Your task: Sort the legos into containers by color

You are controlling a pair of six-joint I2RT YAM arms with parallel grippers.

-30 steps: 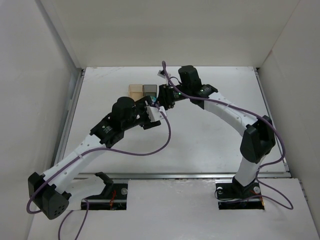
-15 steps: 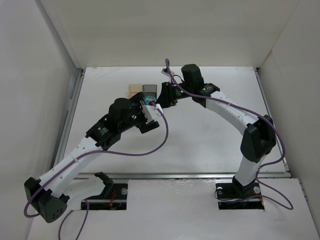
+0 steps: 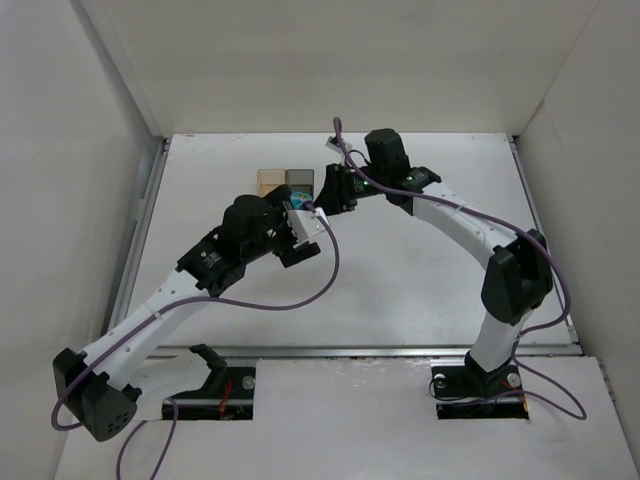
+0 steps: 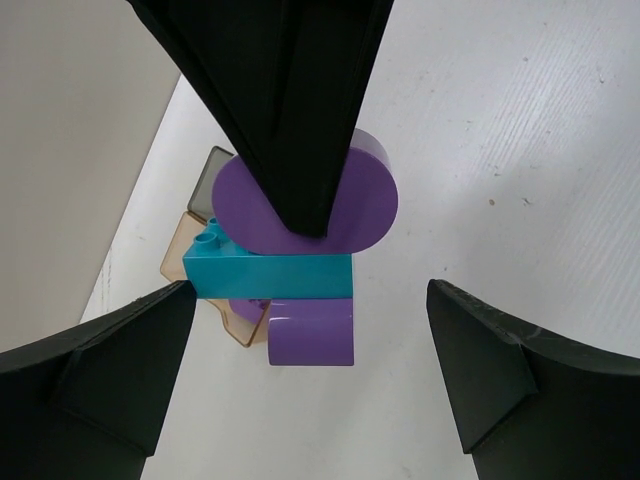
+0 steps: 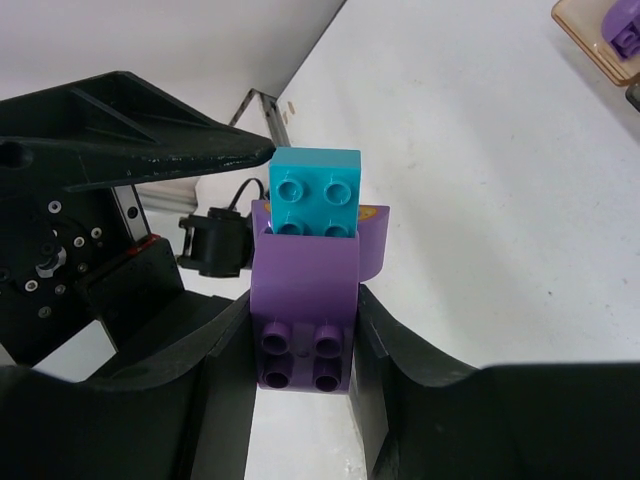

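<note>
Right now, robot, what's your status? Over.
Right gripper shut on lego stack. Left gripper open, facing it. Amber box holds a purple lego.

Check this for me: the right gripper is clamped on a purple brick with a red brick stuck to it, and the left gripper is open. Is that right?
Not quite. What is stuck to the purple brick is a teal brick, not a red one, as the right wrist view shows. The rest holds: the right gripper is clamped on the purple brick, and the left gripper is open.

2 white-and-black arms (image 3: 150, 315), purple cables (image 3: 337, 262)
</note>
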